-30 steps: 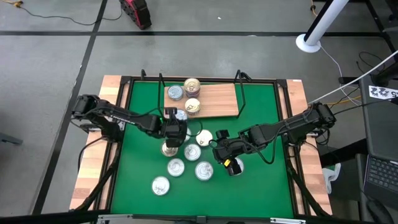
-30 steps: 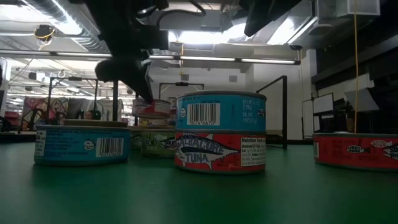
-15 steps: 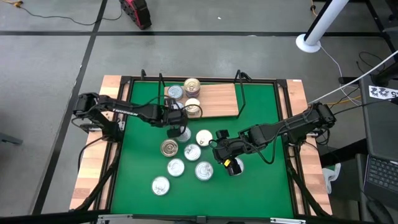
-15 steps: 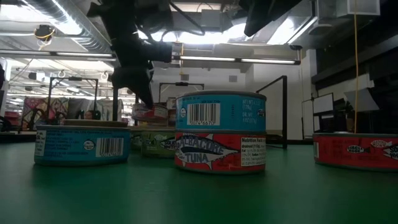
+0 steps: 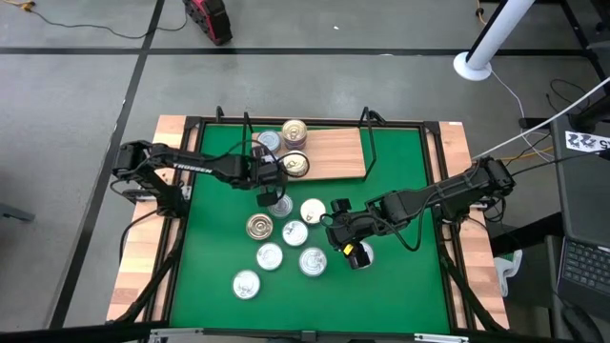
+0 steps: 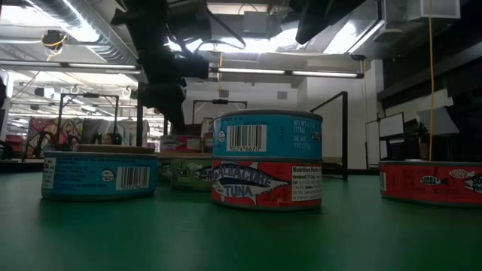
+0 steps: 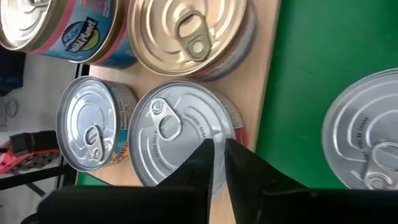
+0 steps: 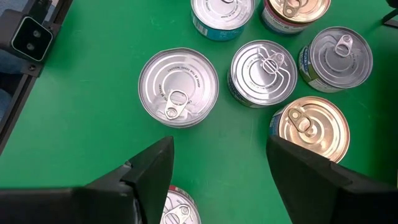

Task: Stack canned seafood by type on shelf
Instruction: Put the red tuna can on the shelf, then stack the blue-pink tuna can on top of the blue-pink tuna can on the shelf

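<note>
The shelf (image 5: pixel 329 152) is a light-brown board at the mat's far side. It carries a silver-lidded can (image 5: pixel 270 141) and two gold-lidded cans (image 5: pixel 295 131) (image 5: pixel 296 164). My left gripper (image 5: pixel 271 173) (image 7: pixel 219 149) is over the board's near-left corner, just letting go of a silver-lidded can with a red side (image 7: pixel 174 130) (image 6: pixel 181 141). In the high view the gripper hides that can. Several more cans (image 5: pixel 294 232) stand on the green mat. My right gripper (image 5: pixel 343 236) (image 8: pixel 221 180) hangs open above the mat, right of them, touching nothing. My left gripper is releasing the red-sided can's rim (image 7: pixel 234 122). One finger (image 7: pixel 202 158) lies on the lid and the other (image 7: pixel 239 158) lies outside, by the side wall. The fingers come from above, slanting from the table's left. The can is upright; I cannot tell whether its bottom rests on the board.
Black wire posts (image 5: pixel 367 129) rise at the shelf's sides. A loose silver can (image 5: pixel 279 205) stands on the mat just near of my left gripper. In the low view a blue can (image 6: pixel 267 134) sits stacked on a red tuna can (image 6: pixel 266 184). Pale wooden planks (image 5: pixel 143 257) flank the mat.
My left gripper has carried the red-sided can from above the loose cans on the mat toward the far edge, to the shelf's near-left corner. It has also kept the can at about the same height. The right arm has kept still.
</note>
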Robot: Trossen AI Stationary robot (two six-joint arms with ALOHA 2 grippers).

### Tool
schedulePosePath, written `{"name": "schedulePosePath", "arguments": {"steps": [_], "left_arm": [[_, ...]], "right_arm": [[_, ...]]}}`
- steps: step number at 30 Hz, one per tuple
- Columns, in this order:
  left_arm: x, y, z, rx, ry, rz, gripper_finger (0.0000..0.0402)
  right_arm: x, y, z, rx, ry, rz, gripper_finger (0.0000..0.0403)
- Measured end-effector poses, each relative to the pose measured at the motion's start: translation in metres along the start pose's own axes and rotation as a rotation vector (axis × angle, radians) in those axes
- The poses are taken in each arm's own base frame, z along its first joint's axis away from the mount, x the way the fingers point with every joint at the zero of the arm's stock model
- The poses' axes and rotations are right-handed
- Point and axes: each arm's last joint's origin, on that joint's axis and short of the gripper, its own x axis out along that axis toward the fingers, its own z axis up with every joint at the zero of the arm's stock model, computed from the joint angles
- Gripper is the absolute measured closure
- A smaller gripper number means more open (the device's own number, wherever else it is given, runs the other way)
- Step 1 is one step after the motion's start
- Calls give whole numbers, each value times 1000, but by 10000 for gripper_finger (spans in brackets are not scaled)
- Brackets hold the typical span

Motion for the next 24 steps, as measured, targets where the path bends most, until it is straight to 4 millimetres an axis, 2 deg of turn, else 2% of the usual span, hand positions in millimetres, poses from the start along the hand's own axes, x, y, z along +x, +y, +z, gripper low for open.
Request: {"name": "schedulePosePath", "arguments": {"steps": [9,16,19,24], "left_arm": [[-2,-3,0,10,-6,-4,332],[-8,-15,0,116,-28,-19,328],[-14,-20,0,135,-48,-28,329],[-23,-34,0,171,-82,-47,329]], "right_arm": [[0,0,-2,-1,19,0,148],[-1,0,-11,-51,111,-9,148],[0,-2,-15,-67,150,-76,148],[16,-6,-32,-90,215,-233,148]]}}
